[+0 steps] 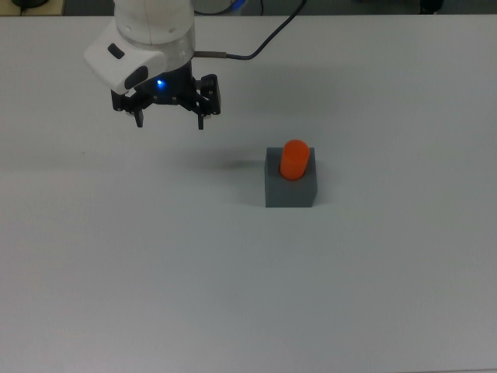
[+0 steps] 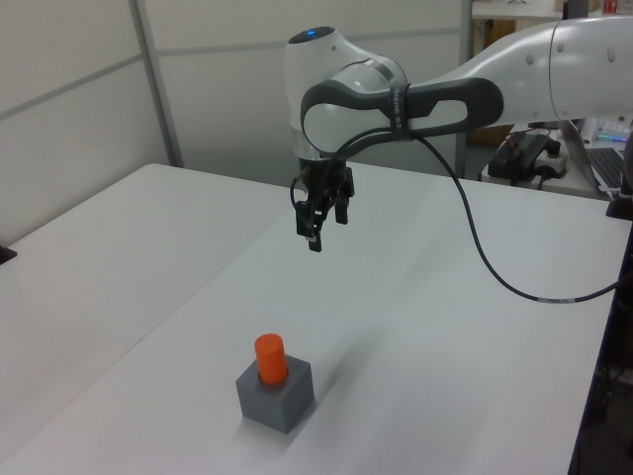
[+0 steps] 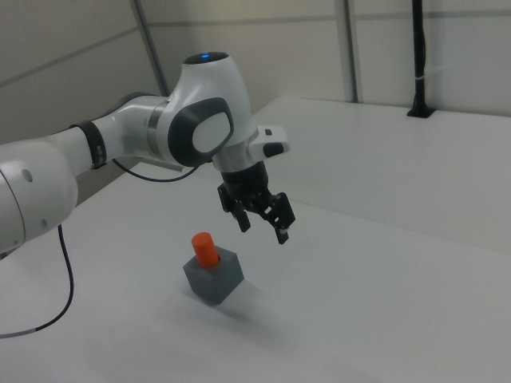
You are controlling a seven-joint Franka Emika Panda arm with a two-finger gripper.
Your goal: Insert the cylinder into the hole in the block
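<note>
The gripper (image 1: 170, 123) hangs in the air above the table (image 1: 155, 280) with its two black fingers (image 1: 201, 123) spread wide apart and nothing between them. The fingers point downward, and a small blue light glows on the gripper body just above them. In the top view the gripper sits toward 10 o'clock from the picture's centre. The white rounded wrist of the arm (image 2: 514, 69) rises behind it, and a black cable (image 1: 256, 43) runs off from the wrist toward 1 o'clock.

Well apart from the gripper, in the top view at about 4 o'clock from it, stands the block (image 1: 290, 189), a dark grey cube resting flat on the white table. The cylinder (image 1: 294, 159), bright orange with a rounded top, stands upright in the hole in the block's top face, its lower part sunk inside and its upper part sticking up above the block. The hole itself is hidden by the cylinder.

In the left view the block with the cylinder lies at 6 o'clock from the gripper (image 2: 321, 220), nearer the camera. In the right view the gripper (image 3: 262, 225) hangs at about 2 o'clock from the cylinder (image 3: 206, 248), clearly higher than it and not touching it.
</note>
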